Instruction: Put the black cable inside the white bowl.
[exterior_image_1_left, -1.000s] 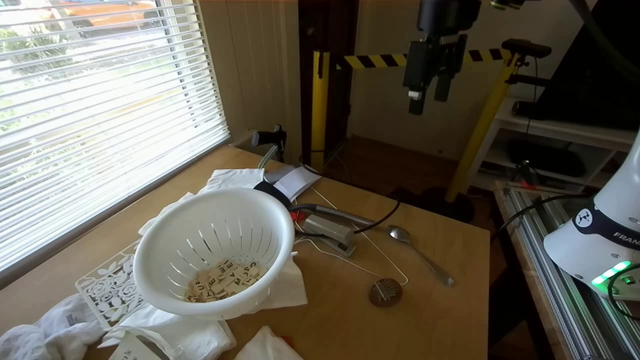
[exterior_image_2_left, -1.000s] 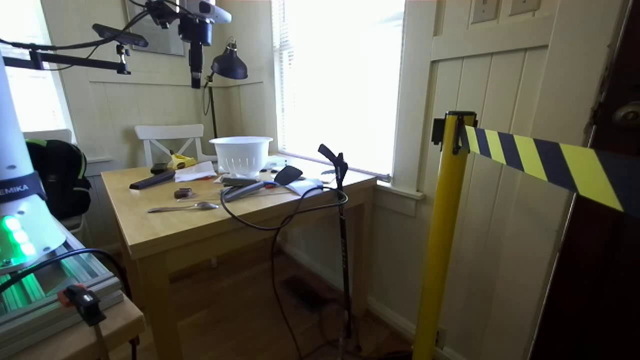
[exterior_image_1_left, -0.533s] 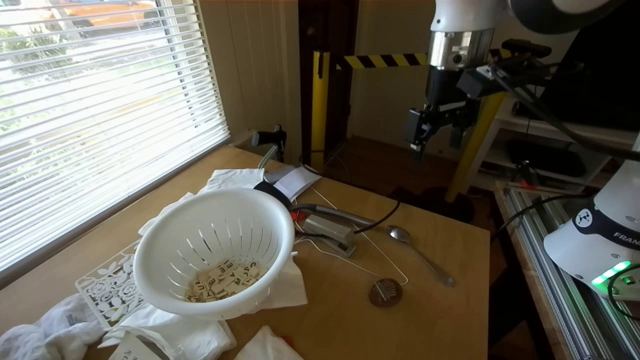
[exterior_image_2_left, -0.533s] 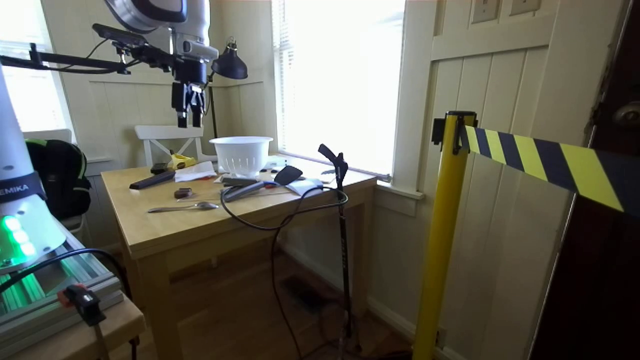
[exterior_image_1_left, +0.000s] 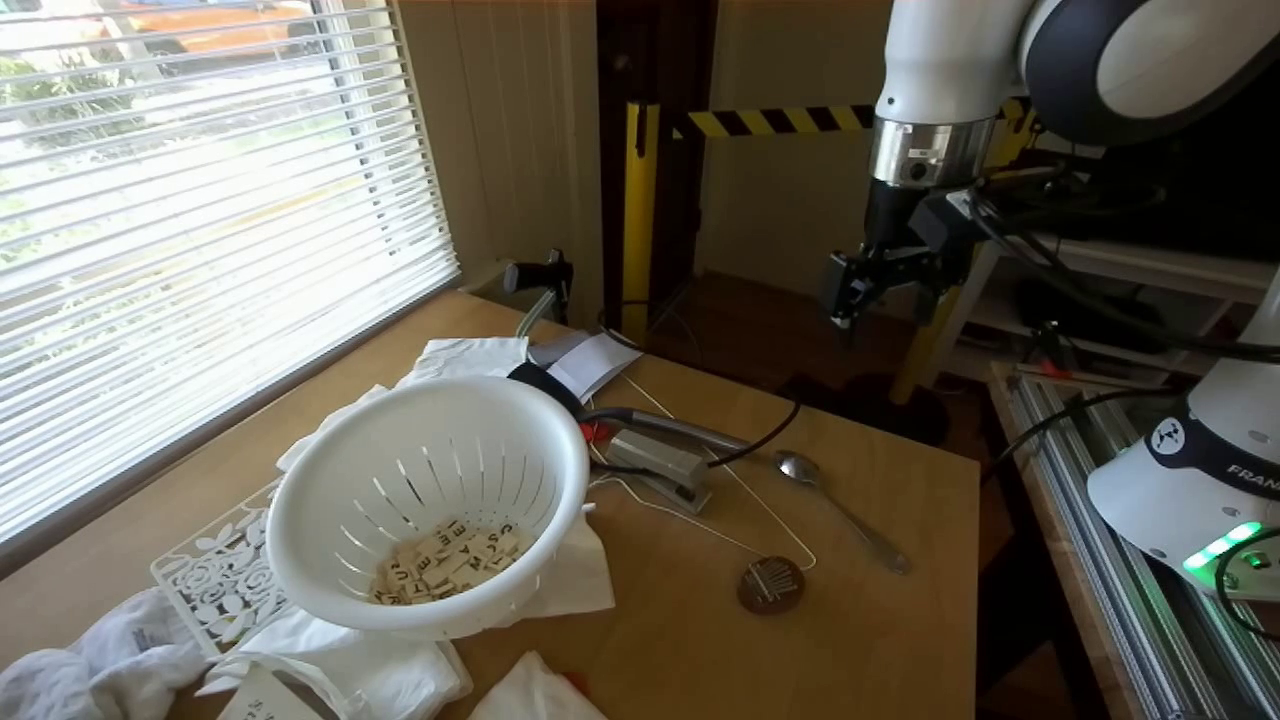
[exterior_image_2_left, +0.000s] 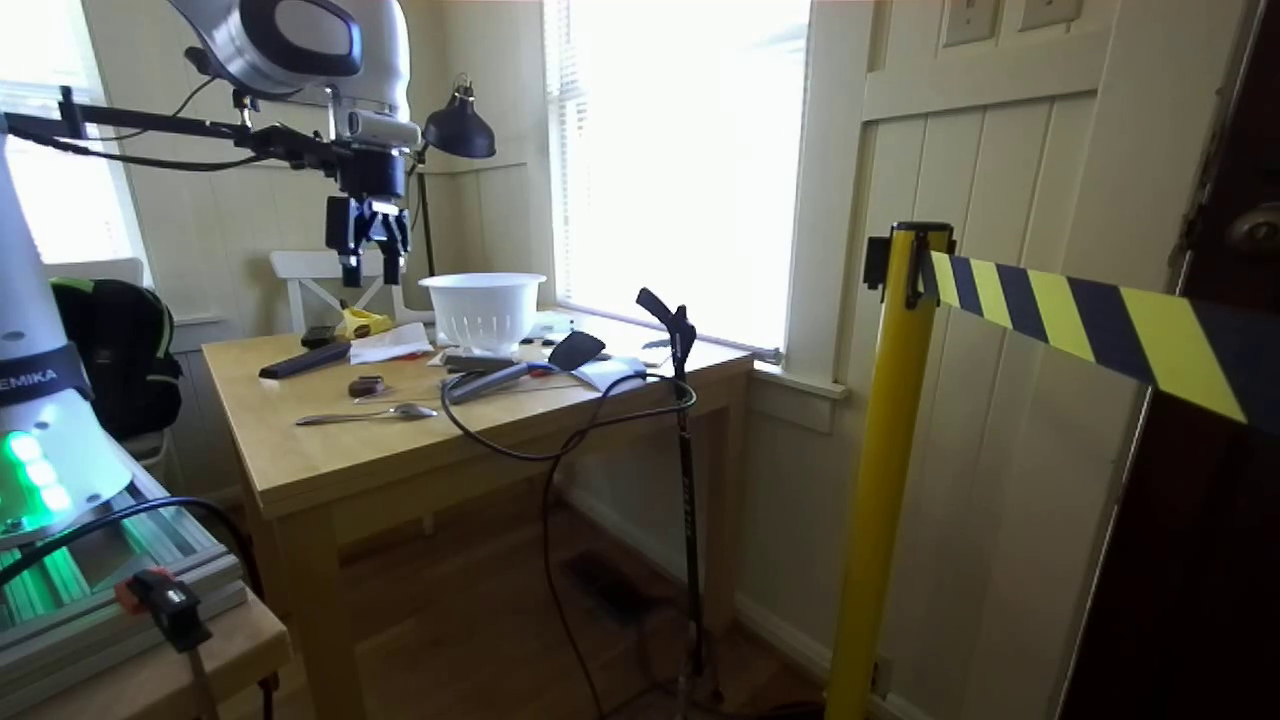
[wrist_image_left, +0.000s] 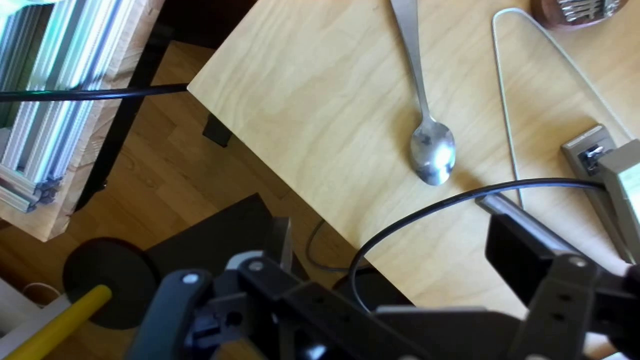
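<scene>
Although part of the thin, glossy black cable arches over the pale wooden surface, it runs on past the edge and hangs in a loop, outside the large white slotted plastic bowl, which contains pale letter tiles. Along the surface the cable meets the boxy grey stapler, passes the end of a grey rod-like handle and crosses a thin white string. Near it lies a shiny metal spoon; farther off sits a round brown disc with metal tines. Above the level of the surface hangs the black two-fingered gripper, its jaws wide apart with nothing in their hold. To one side stands a round yellow post.
</scene>
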